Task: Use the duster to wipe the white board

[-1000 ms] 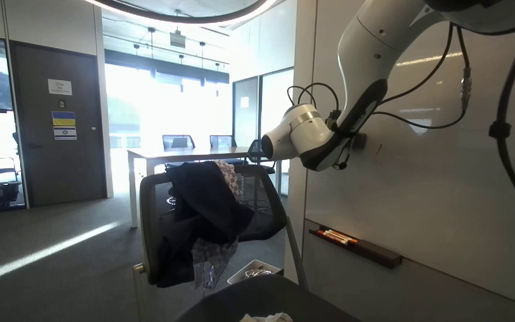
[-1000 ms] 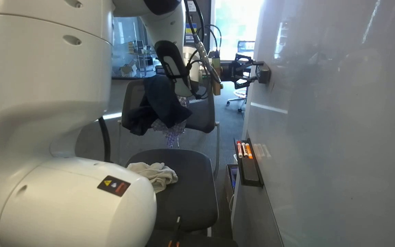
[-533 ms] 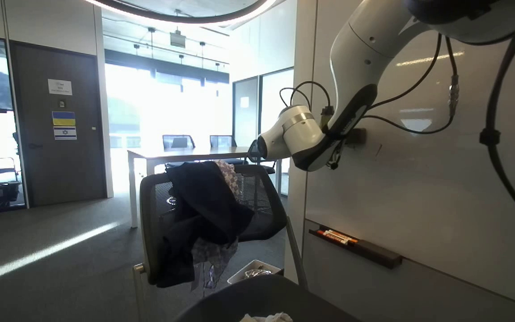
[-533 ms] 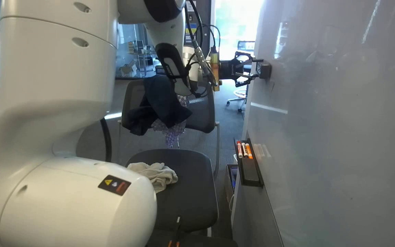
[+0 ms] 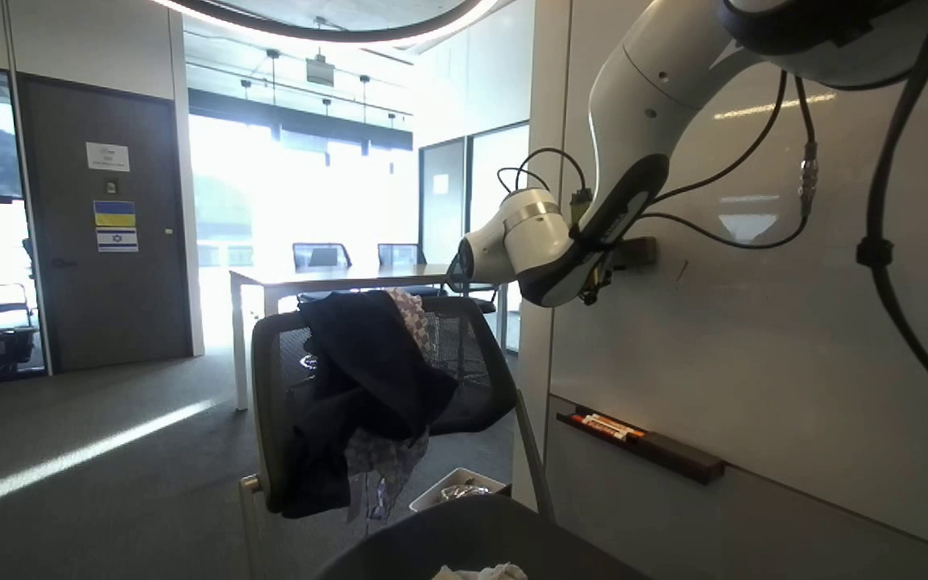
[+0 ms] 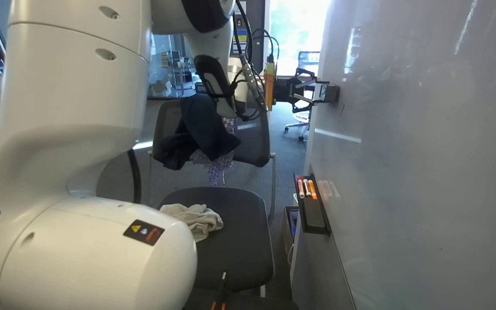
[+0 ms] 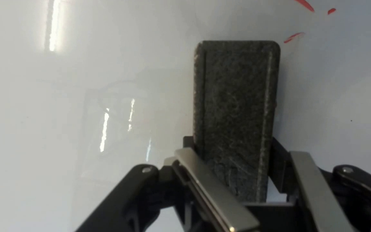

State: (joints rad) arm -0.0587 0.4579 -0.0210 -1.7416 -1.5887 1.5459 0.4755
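The duster is a dark grey felt block (image 7: 235,96), held upright at the white board (image 7: 37,106) in the wrist view. My gripper (image 7: 232,151) is shut on its lower part, a finger on each side. In an exterior view the gripper (image 6: 322,92) points at the board (image 6: 424,181) and the duster (image 6: 330,93) sits against or very near its surface. In an exterior view the arm hides most of the gripper, while the duster (image 5: 637,252) shows beside it on the board (image 5: 754,362). Red marks (image 7: 293,37) lie right of the duster's top in the wrist view.
A dark ledge (image 6: 314,215) on the board's lower part holds red and orange markers (image 6: 307,188). A chair (image 6: 239,254) stands beside the board, with dark clothing (image 6: 207,125) over its back and a pale cloth (image 6: 194,217) on its seat. Arm cables (image 5: 875,250) hang loose.
The arm has shifted left in an exterior view, but the duster has stayed in about the same place on the board. The gripper rose a little, then came down. The grip stays the same.
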